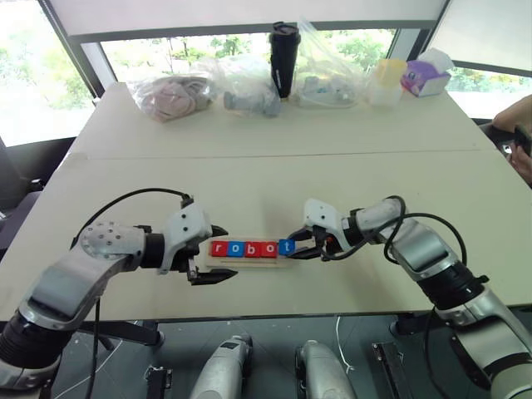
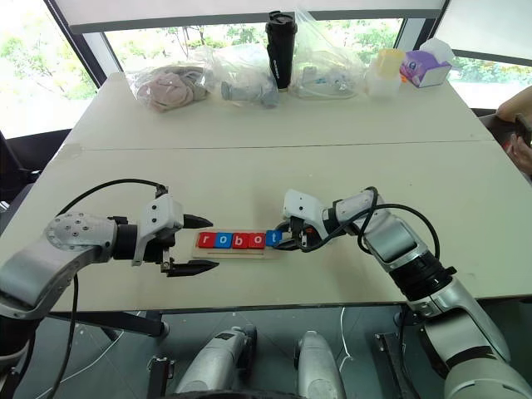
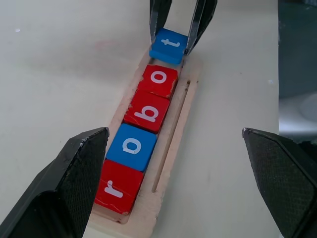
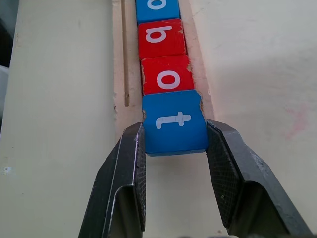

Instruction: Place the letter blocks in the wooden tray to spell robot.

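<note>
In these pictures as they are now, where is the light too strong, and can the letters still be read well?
Left eye view: the windows behind the table are washed out white. Left wrist view: the letter blocks in the wooden tray read clearly as robot, though the nearest black fingers look soft. Right wrist view: the blue t between the right gripper is sharp.

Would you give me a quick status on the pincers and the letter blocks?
Left pincer open beside wooden tray. Right pincer shut on blue t block at row's end. Nothing in the way.
</note>
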Motion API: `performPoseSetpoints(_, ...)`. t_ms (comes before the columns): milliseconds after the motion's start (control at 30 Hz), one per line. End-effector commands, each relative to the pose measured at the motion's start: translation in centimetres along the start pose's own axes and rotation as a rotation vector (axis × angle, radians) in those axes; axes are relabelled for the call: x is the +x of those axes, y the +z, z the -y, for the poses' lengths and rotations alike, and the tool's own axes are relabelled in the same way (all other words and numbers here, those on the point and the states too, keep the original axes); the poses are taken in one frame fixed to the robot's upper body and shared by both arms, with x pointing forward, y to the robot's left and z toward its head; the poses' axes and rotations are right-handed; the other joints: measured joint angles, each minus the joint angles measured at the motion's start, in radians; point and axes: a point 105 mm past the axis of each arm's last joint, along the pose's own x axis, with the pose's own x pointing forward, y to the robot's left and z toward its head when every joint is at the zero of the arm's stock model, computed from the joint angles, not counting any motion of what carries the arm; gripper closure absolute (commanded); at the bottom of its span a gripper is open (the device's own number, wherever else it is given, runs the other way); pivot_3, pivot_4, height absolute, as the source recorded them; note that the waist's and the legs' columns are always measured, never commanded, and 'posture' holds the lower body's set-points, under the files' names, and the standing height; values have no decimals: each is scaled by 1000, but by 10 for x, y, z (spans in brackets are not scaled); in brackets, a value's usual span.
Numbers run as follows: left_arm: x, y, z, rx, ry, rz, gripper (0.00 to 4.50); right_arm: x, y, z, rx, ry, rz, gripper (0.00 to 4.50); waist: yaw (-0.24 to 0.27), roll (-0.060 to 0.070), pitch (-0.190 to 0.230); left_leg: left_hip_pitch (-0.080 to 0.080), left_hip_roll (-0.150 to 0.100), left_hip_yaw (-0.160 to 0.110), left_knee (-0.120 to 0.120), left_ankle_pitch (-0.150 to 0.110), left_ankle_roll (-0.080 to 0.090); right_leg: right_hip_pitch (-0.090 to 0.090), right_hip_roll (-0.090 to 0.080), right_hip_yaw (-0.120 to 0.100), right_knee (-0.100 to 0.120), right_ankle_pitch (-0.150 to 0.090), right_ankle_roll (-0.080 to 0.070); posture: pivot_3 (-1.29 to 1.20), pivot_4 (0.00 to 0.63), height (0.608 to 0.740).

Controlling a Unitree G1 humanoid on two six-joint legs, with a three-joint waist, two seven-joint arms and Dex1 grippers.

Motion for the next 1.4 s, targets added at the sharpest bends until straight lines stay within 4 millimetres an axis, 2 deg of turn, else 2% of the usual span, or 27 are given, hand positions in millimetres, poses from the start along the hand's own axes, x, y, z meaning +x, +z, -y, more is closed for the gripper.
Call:
performPoseSetpoints(33,-1,8,1,27,7,22,0,-3,8,5,-46,-9,8,3350,0,0,0,0,0,0,0,0,0,0,0,0,0,0,0,0,150,740)
performPoseSetpoints(667,4,9,-3,23,15,36,0,14,14,1,-25,13,30,3350,-1,0,0,0,0,0,0,0,0,0,0,0,1,0,1,0,150,740)
performPoseSetpoints(933,6,10,-2,23,15,40,0,14,13,2,-17,-6,31,3350,-1,0,0,0,0,0,0,0,0,-1,0,0,1,1,1,0,150,740)
performPoseSetpoints(1000,6,10,-2,23,13,42,0,14,14,3,-14,-12,39,2277,-1,0,0,0,0,0,0,0,0,-1,0,0,1,1,1,0,150,740)
performPoseSetpoints(1167,6,10,-2,24,13,41,0,11,24,10,-21,-60,79,54,-1,0,0,1,0,0,0,0,0,-1,0,0,1,1,1,0,150,740)
performPoseSetpoints(1300,5,9,-4,25,19,36,0,-7,55,12,-23,-91,203,54,-1,0,0,0,0,0,0,0,0,0,0,0,1,1,1,0,150,740)
performPoseSetpoints(1400,3,9,-5,25,22,33,0,-12,61,10,-7,-107,233,54,-1,0,0,1,0,0,0,0,0,0,0,0,2,1,1,0,150,740)
